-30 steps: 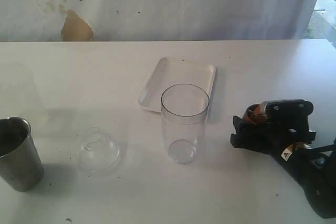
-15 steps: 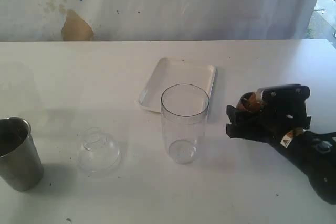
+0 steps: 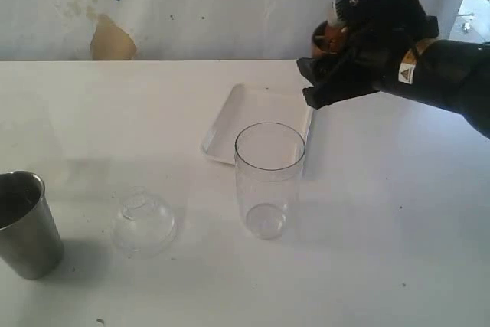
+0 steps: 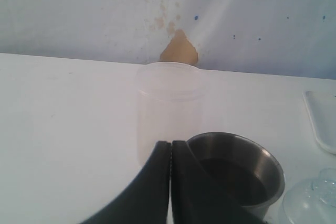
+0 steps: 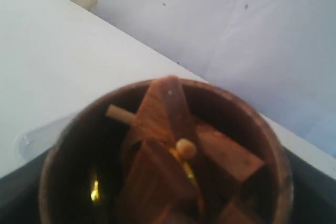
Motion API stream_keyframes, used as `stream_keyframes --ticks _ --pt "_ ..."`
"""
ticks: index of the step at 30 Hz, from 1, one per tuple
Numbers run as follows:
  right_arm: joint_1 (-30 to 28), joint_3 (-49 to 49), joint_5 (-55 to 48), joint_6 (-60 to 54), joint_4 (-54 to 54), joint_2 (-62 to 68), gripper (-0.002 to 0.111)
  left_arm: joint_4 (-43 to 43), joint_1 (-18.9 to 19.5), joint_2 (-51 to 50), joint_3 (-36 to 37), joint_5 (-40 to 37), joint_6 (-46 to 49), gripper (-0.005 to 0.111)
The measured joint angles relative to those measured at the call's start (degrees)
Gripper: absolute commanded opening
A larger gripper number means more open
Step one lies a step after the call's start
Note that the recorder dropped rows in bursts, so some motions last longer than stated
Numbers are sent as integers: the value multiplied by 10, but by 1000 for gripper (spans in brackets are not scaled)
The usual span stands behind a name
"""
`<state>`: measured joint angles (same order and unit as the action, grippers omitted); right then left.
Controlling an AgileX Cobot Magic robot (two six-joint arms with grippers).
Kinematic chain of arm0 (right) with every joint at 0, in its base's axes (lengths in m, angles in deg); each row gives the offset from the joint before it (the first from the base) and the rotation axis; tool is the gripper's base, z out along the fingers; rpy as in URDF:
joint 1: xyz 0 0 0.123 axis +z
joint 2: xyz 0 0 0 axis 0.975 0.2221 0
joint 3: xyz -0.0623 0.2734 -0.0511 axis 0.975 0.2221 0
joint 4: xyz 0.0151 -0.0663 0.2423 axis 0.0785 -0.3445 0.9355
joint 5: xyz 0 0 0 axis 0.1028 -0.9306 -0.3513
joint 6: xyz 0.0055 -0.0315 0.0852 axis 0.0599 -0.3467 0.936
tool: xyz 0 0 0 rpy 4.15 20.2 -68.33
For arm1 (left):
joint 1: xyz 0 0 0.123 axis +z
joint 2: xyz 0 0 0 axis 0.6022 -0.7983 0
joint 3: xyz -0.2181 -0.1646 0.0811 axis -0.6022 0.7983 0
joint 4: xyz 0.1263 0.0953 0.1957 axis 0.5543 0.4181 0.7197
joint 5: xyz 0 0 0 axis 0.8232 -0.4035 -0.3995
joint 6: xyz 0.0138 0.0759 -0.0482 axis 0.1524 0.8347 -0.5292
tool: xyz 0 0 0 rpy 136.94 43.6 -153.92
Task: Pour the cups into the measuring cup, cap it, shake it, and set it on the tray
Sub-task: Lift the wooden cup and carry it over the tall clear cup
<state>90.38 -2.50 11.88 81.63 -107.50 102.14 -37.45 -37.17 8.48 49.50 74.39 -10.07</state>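
Note:
The clear measuring cup (image 3: 269, 178) stands upright and empty at mid-table. Above and behind it to the right, my right gripper (image 3: 328, 55) hangs in the air, shut on the brown wooden cup (image 3: 330, 36). The right wrist view looks straight into the wooden cup (image 5: 168, 150), which holds wooden pieces and a small pale bead. The steel tumbler (image 3: 23, 223) stands at the front left with dark contents. In the left wrist view my left gripper (image 4: 171, 148) is shut on nothing, right beside the steel tumbler (image 4: 239, 169). The white tray (image 3: 260, 120) lies behind the measuring cup.
A clear domed lid (image 3: 143, 221) rests on the table between the steel tumbler and the measuring cup. A frosted milky-white cup (image 4: 169, 103) stands just beyond the left gripper. A pale wall with a brown patch (image 3: 111, 40) backs the table.
My right arm has lifted the wooden cup off the table at the right and carried it up and leftward, over the tray's right corner. Everything else stayed put.

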Motion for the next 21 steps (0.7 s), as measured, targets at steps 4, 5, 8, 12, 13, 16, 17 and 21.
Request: stream_keyframes --ticks 4,5,8,12,13,16,17,21 --pt "9 -13 -4 -30 -14 0 0 0 0 0 0 0 0 1" --pt "9 -14 -2 -44 -16 0 0 0 0 0 0 0 0 1" --pt "9 -14 4 -87 -20 2 0 0 0 0 0 0 0 1" --pt "9 -14 9 -106 -31 12 0 0 0 0 0 0 0 1" --pt "9 -14 9 -107 -39 16 0 0 0 0 0 0 0 1" --pt "9 -14 16 -111 -76 31 0 0 0 0 0 0 0 1" --pt "9 -14 22 -112 -87 36 0 0 0 0 0 0 0 1" --pt "9 -14 57 -115 -162 54 0 0 0 0 0 0 0 1"
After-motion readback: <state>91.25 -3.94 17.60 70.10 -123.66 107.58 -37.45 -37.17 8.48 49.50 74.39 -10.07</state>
